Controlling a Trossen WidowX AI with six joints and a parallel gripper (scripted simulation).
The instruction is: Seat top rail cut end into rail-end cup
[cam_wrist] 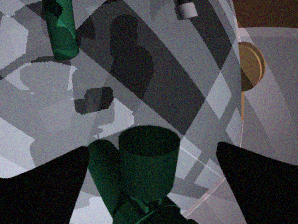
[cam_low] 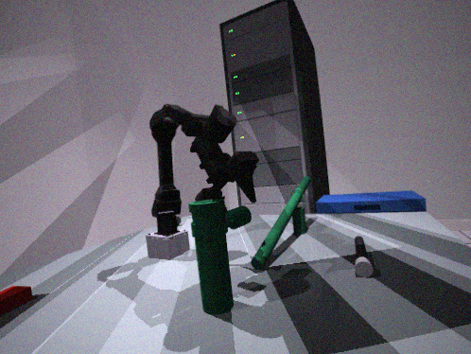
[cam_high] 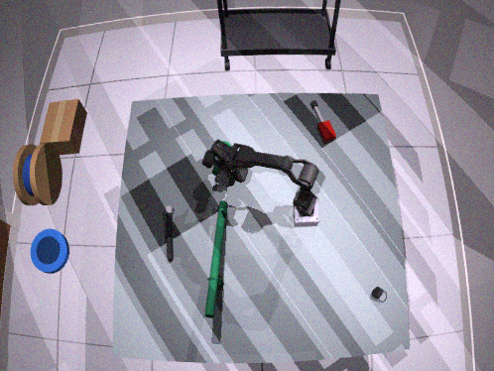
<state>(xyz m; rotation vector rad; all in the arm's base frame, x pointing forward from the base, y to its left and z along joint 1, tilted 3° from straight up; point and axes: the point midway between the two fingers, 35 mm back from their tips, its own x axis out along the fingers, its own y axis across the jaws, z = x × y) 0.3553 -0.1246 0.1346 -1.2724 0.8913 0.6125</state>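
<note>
Hand (cam_high: 214, 175) (cam_low: 232, 196) (cam_wrist: 154, 152) is at the cup (cam_low: 238, 217) (cam_wrist: 150, 167), not at the rail (cam_high: 216, 258) (cam_low: 284, 222) (cam_wrist: 62, 32). In the wrist view the cup's open mouth lies between the two fingers, with daylight on both sides; fingers spread, nothing pinched.

Rail: its near end is low by the desk (cam_high: 347, 248) (cam_low: 95, 308) (cam_wrist: 15, 120), short of the big post (cam_low: 215, 270) (cam_wrist: 104, 167); the long axis climbs away over the short post (cam_low: 300, 222). The cup stands out sideways from the band (cam_low: 209, 230), high on the big post and above the rail's low end — so height is the mismatch to close. Cannot tell whether the cup's bore lines up with the rail.

Arm (cam_high: 268, 160) (cam_low: 165, 161): reaches across from its base, elbow high, wrist folded down near the post top. Judgement: if the cup is next, a small centring move before closing; a careless one could shift the band.
</note>
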